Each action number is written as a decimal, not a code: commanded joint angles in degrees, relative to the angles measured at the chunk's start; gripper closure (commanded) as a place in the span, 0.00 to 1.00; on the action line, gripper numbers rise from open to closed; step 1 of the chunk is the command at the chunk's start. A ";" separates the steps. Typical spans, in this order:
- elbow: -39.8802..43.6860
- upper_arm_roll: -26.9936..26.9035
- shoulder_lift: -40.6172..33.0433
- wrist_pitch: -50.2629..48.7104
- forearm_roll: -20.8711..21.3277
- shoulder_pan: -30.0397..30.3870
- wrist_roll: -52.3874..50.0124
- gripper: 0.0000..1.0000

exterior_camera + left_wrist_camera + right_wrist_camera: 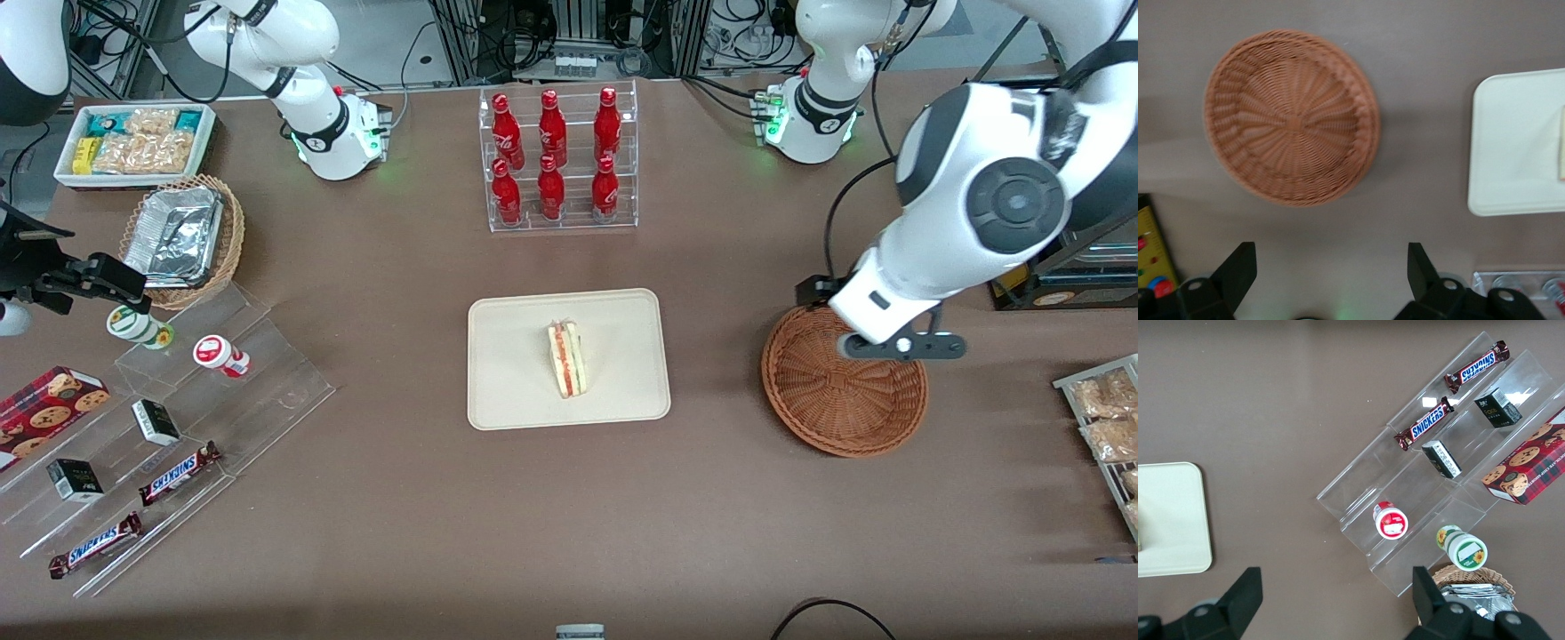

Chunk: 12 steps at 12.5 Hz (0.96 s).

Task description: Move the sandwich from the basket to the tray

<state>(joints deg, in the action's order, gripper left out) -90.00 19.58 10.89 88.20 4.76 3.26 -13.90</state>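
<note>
"SNICKERS" reads on two candy bars [1425, 423] [1476, 367] on the clear stand [1431, 487].

Robot lab staged as a shop: cable racks [578, 36], snack display [169, 418].

The basket [845, 391] is reddish-brown wicker woven in radiating spokes, at centre right in the front view. Mid-frame, the plain beige tray [569, 359] bears the pale sandwich [566, 357], striped red, orange and green. The gripper [1331, 273], black-fingered, hangs above a brown table [533, 516].
</note>
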 commanded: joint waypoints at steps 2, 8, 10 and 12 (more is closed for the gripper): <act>-2.81 -7.09 -7.80 -5.22 -2.03 -2.91 7.64 0.00; -2.63 -16.13 -14.40 -13.39 -4.06 -5.72 15.46 0.00; -2.46 -16.85 -15.19 -14.46 -4.15 -5.72 15.92 0.00; -2.46 -17.56 -15.46 -14.46 -4.15 -5.72 16.01 0.00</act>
